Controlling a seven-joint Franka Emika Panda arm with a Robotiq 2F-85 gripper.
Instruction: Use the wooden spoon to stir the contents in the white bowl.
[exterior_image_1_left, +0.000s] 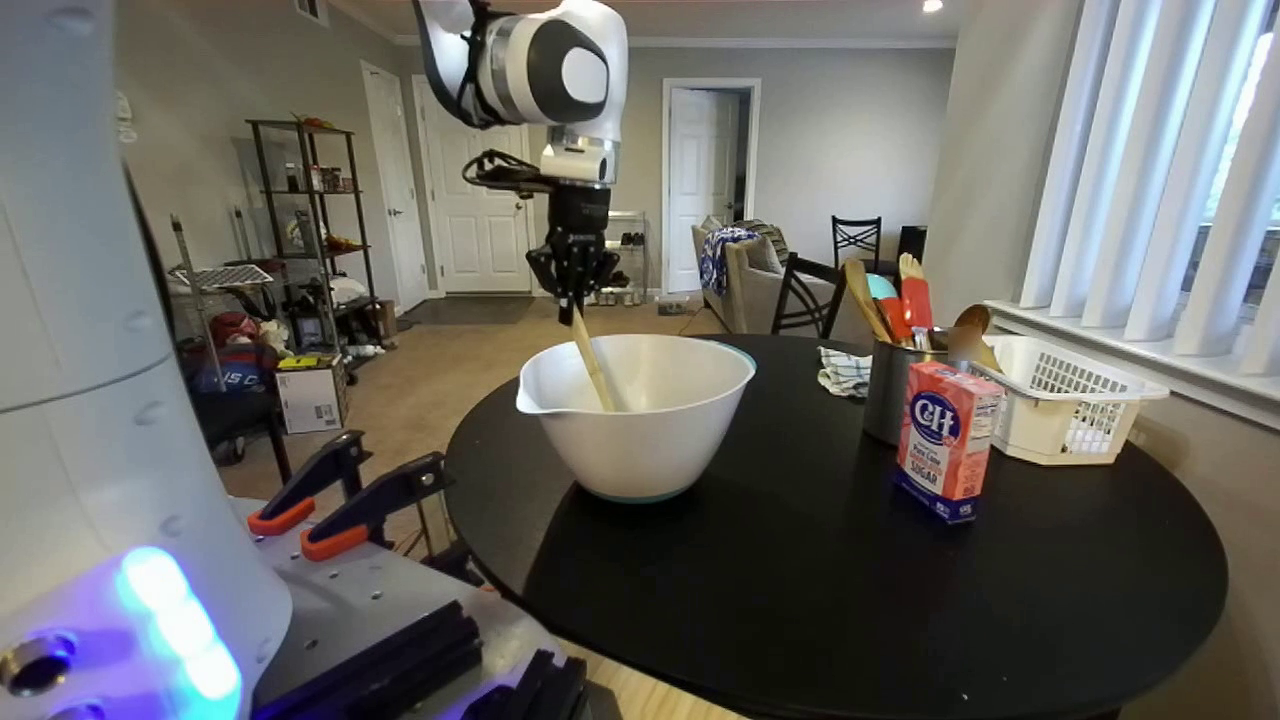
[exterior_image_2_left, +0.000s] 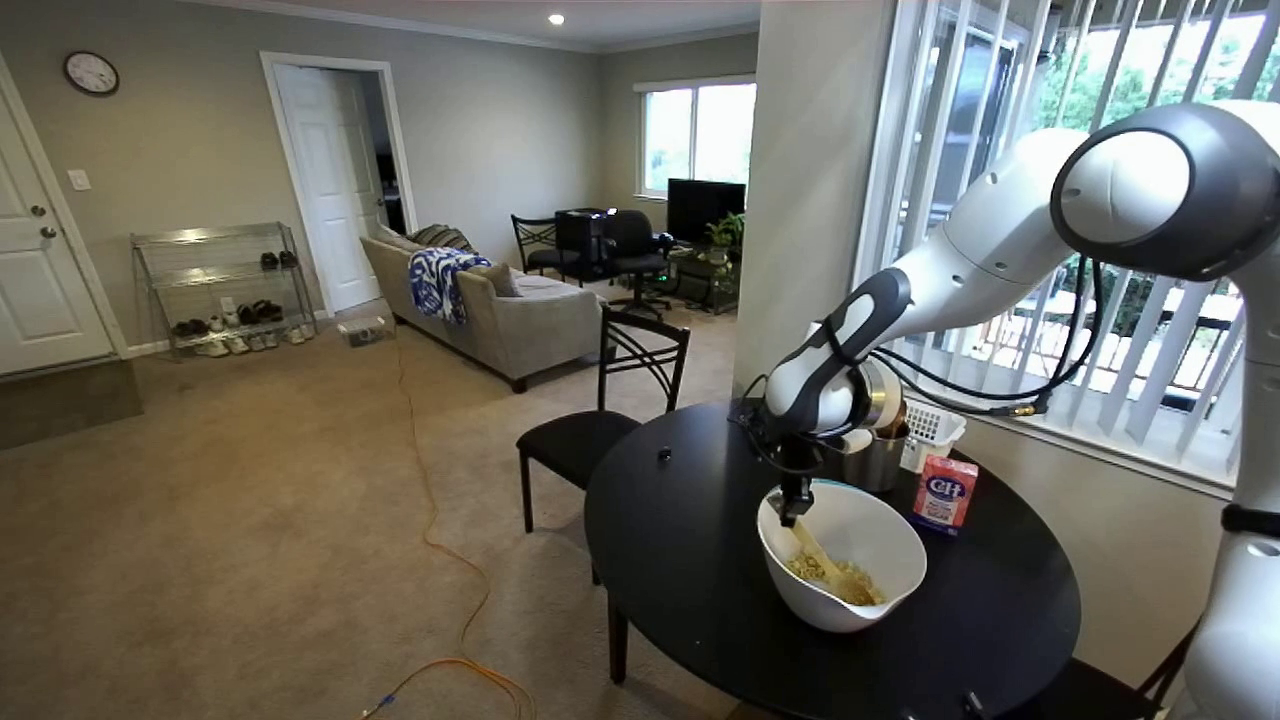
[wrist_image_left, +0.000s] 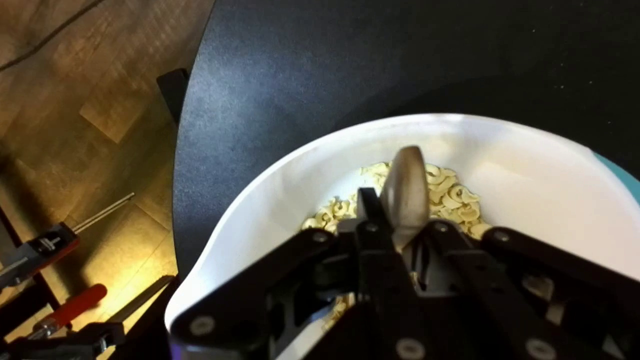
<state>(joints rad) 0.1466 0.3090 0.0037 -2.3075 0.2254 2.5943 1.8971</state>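
I see a sugar carton (exterior_image_1_left: 945, 440) on the black table (exterior_image_1_left: 800, 570); near it, a canister (exterior_image_1_left: 883, 395) and white basket (exterior_image_1_left: 1045, 432); beyond, a sofa (exterior_image_2_left: 530, 335).

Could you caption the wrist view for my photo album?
A robot gripper holds a wooden spoon among pasta in a white mixing bowl on a black table.

vertical blinds (exterior_image_1_left: 1140, 170): bright daylight between slats
far window (exterior_image_2_left: 700, 135): blown out
ceiling light (exterior_image_2_left: 556, 19): on
base LEDs (exterior_image_1_left: 182, 625): blue-white glare
black tabletop (wrist_image_left: 300, 85): bluish sheen, shadow beside white bowl (wrist_image_left: 545, 185)
floor (wrist_image_left: 115, 170), wrist view: dim, yellow patch
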